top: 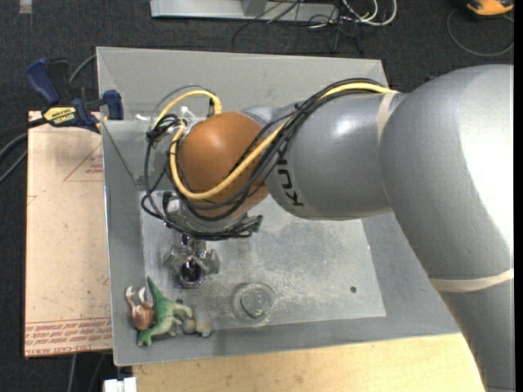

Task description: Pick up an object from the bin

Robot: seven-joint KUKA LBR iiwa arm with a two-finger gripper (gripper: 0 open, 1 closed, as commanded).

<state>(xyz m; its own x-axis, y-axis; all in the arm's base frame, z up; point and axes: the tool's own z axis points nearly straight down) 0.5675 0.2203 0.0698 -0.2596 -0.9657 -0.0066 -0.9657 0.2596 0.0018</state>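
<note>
The gripper [191, 269] hangs nose-down over the left part of the grey bin [327, 243], below the orange cover [214, 163] and the yellow and black cables [270, 129] on the wrist. Whether the jaws are spread or pressed together cannot be told, as the tip is dark and partly masked by the wrist hardware. Nothing can be made out between them.

Under the tip the floor is bare and scuffed. The nearest things lie toward the near-left corner. A green toy dinosaur [161, 311] lies flat just below and to the left of the gripper. A small red-and-white figure [137, 300] touches its left side and a pale little piece [198, 327] lies at its right. The dinosaur's long axis runs roughly along the left wall, tilted a little, with a thin pointed end up toward the gripper and its legs toward the near rim. Which end is the head is unclear. A clear round piece [253, 300] rests flat to the gripper's lower right, apart from the toys.

A dark speck [353, 289] sits alone farther right. The toys crowd the left wall and near rim, while the floor to the right of the round piece lies open. The thick arm covers the bin's middle and far part
</note>
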